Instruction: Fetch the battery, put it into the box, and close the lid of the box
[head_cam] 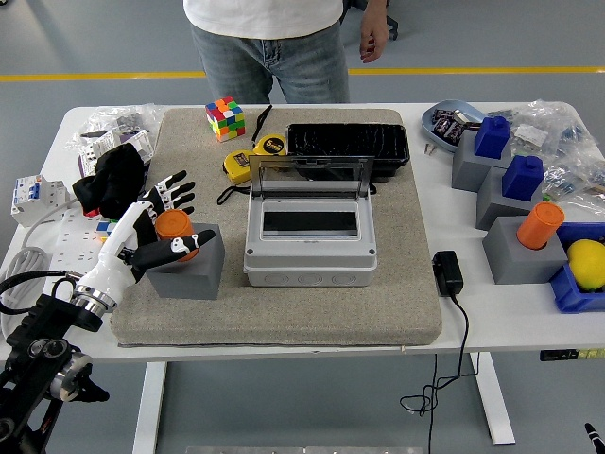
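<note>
While the left hand (159, 230) is spreading its fingers around the orange battery (173, 228) standing in its grey block (189, 264), not yet gripping, we're judging it stiff, smooth, light: pinch its sides. Rightward, the box (310, 236) is sitting open.

The table (312, 336) was white, under a beige-grey mat (397, 284). The box (311, 241) was pale grey with a clear lid (311, 177). An orange battery (174, 230) stood in a grey block (194, 270). The left hand (151, 227) was white with black fingers (175, 184). The cube (225, 118) was chequered in many colours. The tray (348, 144) was glossy black, and the tape measure (242, 164) yellow and black.
</note>
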